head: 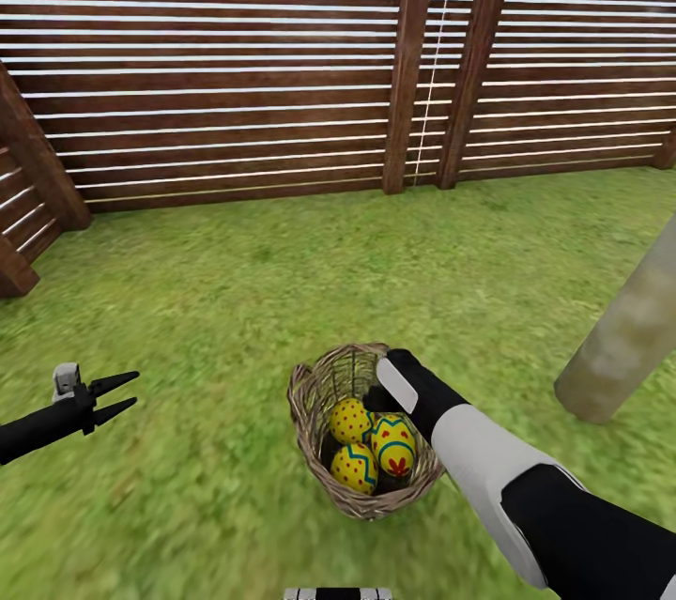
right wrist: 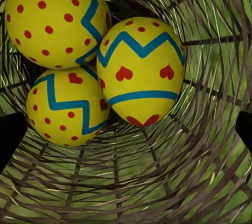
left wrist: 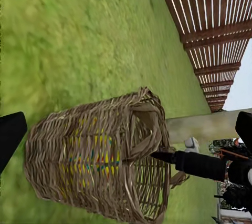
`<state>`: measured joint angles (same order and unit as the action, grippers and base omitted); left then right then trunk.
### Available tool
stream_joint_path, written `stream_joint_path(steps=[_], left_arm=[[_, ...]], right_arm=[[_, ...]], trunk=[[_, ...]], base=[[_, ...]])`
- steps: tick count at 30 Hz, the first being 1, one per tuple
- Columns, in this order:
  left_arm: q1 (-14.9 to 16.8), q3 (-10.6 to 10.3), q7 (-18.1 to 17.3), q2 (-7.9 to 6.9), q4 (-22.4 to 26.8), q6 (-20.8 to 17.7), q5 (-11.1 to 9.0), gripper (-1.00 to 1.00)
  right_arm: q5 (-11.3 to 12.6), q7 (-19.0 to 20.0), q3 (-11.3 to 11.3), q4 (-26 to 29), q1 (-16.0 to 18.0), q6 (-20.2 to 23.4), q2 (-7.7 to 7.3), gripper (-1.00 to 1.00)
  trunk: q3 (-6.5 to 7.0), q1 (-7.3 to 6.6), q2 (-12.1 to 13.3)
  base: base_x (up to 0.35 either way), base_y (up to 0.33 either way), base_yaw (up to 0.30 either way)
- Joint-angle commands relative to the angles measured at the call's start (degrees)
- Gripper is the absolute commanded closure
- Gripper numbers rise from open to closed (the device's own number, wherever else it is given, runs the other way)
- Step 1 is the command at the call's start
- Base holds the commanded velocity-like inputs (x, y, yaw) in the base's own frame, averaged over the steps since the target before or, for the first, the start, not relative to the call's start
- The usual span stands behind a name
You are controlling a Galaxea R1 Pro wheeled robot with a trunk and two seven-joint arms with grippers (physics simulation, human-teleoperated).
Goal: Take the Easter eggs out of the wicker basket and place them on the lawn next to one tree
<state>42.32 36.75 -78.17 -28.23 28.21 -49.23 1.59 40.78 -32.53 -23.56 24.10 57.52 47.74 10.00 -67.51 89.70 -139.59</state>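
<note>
- Over the mouth of the wicker basket (head: 361,431), my right gripper (head: 380,398) is dipped just past the braided rim, wrist angled down so the fingers aim at the eggs; its tips are hidden by my own wrist in the head view.
- From the right wrist camera I see dark finger edges (right wrist: 10,140) out at both sides of the picture with open weave between them, so I judge this gripper spread and pinching nothing.
- Straight ahead of those fingers lie the three Easter eggs (right wrist: 139,74), packed touching one another at the basket's bottom; the heart-marked one sits nearest, so it looks the easiest first pick.
- Through the open weave their yellow also shows from my left wrist camera (left wrist: 97,158).
- My left gripper (head: 120,396) hangs well apart to the basket's side, above the lawn (head: 216,300), its two prongs parted and empty, kept out of the way, I think.
- All three eggs are in the basket, so the task is barely begun.
- Near the basket, on my right, stands the pale tree (head: 629,337), a handy drop spot.
- Beyond it all runs the slatted fence (head: 235,65).
</note>
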Motion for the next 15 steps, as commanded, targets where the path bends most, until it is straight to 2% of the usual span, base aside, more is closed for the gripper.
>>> stream_joint_path(steps=[1, 9, 15], left_arm=[[0.04, 0.16, -0.28, -0.01, 0.00, -0.60, 0.16, -1.00], [0.04, 0.17, -0.27, 0.01, 0.00, -0.63, 0.13, -1.00], [0.04, 0.17, -0.26, 0.01, 0.00, -0.61, 0.16, -1.00]], right_arm=[[0.53, -0.52, -0.28, 0.01, 0.05, 0.08, 0.00, -1.00], [0.38, -0.50, -0.42, 0.20, 0.05, 0.02, 0.00, -1.00], [0.36, -0.52, -0.44, 0.44, 0.05, -0.17, 0.00, -1.00]], trunk=[[-0.23, 0.21, -0.44], [-1.67, 1.97, -3.65], [-3.00, 2.13, -3.73]], base=[[0.000, 0.000, 0.000], [0.000, 0.000, 0.000], [0.000, 0.000, 0.000]])
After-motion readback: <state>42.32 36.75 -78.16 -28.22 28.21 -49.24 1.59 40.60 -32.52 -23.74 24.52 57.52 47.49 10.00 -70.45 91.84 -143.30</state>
